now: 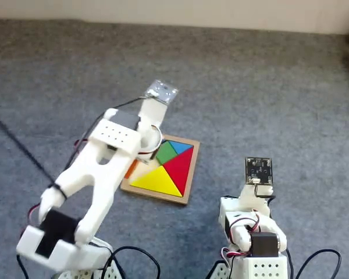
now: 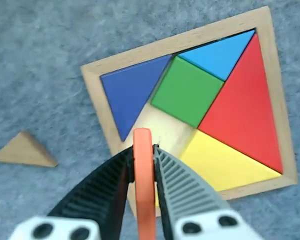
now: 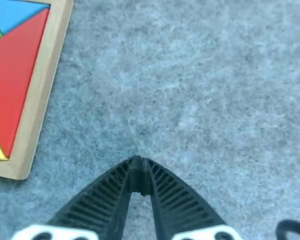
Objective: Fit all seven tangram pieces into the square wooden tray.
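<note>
Placement step: left pincer (image 2: 142,160) clamps orange piece (image 2: 144,192) on edge above the gap (image 2: 162,129) in the tray (image 2: 190,40). Next, it likely must be laid flat and aligned; right pincer (image 3: 138,167) closed, empty.

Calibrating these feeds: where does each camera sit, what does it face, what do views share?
High view: fixed overhead, facing down; left arm over the tray, right arm beside it.
Left wrist view: faces down at the tray past the left gripper, shut on the orange piece.
Right wrist view: faces the grey surface past the shut right gripper.
Shared: all three show the tray's red triangle.
</note>
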Robot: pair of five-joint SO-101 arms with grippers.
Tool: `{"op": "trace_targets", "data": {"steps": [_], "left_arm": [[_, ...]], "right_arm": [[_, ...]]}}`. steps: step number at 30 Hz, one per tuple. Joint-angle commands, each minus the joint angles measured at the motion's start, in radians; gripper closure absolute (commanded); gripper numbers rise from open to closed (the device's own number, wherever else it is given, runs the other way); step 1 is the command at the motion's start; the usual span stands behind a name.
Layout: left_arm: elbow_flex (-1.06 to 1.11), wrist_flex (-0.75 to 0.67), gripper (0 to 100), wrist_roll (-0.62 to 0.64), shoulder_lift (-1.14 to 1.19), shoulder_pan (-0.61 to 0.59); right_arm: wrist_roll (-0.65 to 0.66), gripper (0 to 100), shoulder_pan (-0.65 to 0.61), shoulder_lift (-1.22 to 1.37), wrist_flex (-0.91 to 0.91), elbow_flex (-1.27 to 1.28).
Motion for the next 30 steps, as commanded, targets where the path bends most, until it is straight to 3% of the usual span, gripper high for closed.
{"op": "trace_targets", "data": {"steps": [1, 14, 19, 30], "left_arm": [[-0.039, -0.041, 100, 0.006, 0.027, 0.038], [-0.021, -0.12, 98, 0.041, 0.116, 0.044], [-0.068, -0.098, 82, 0.106, 0.182, 0.035], [-0.134, 0.023, 81, 0.11, 0.114, -0.099]], "right_arm": [[-0.005, 99.3, 0.01, -0.01, 0.004, 0.148], [-0.005, 99.3, 0.01, -0.01, 0.004, 0.148], [-0.005, 99.3, 0.01, -0.01, 0.004, 0.148], [-0.006, 99.3, 0.012, -0.01, 0.004, 0.148]]}}
